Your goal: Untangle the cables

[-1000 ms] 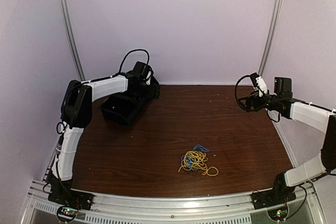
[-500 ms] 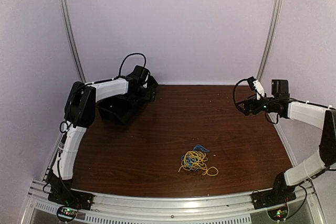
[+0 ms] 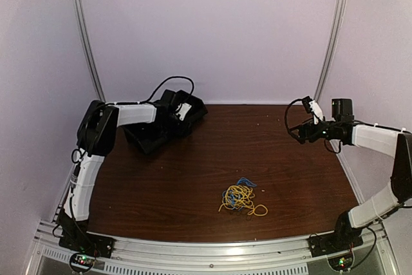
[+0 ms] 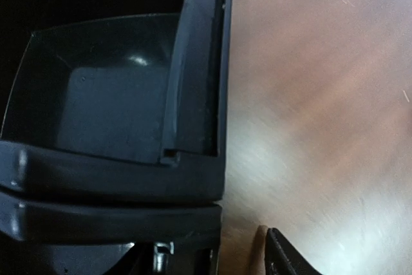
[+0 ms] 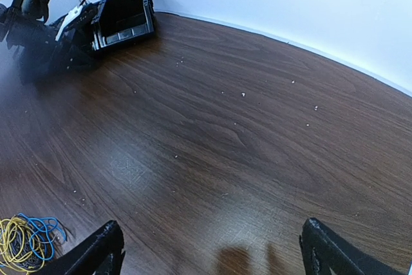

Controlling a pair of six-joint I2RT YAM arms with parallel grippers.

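While the left gripper (image 3: 182, 113) has come down at the black plastic bin (image 3: 149, 138) at upper left, the tangle lies untouched.
Its jaws are about half open; whether they are moving I cannot tell. The right gripper (image 5: 212, 256) hangs with fingers wide apart. The small bundle of thin yellow and blue cables (image 3: 240, 198) sits lower centre on the dark wooden table (image 3: 290, 178), well apart from both arms, so untangling has not begun.

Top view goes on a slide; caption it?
Tangled yellow-blue cables lie near the table's front edge; left arm at a black bin, right arm aside.
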